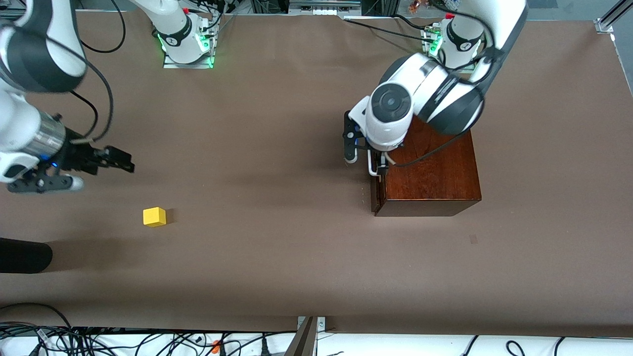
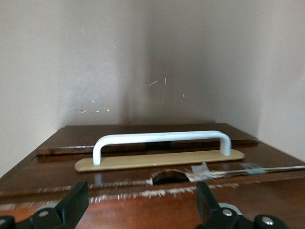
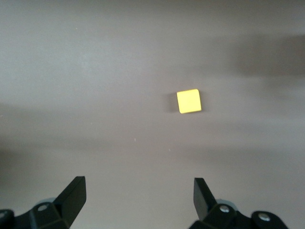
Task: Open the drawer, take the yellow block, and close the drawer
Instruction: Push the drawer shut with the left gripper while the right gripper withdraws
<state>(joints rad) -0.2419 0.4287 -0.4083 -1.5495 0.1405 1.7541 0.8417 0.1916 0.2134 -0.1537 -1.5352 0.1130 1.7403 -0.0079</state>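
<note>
Left pincer (image 1: 365,160) sits at the drawer (image 1: 377,190) front, jaws spread wide with the white handle (image 2: 162,143) just ahead of them, not gripped. Handle's long axis runs parallel to the jaw gap, so a straight advance would not straddle it. Drawer looks nearly shut. Right pincer (image 1: 111,160) hangs spread over the counter (image 1: 277,247); yellow block (image 1: 154,216) lies on the counter near it, well apart from the drawer.

Brown table (image 1: 277,123): yellow block (image 1: 154,216), wooden box (image 1: 435,178) well apart.
</note>
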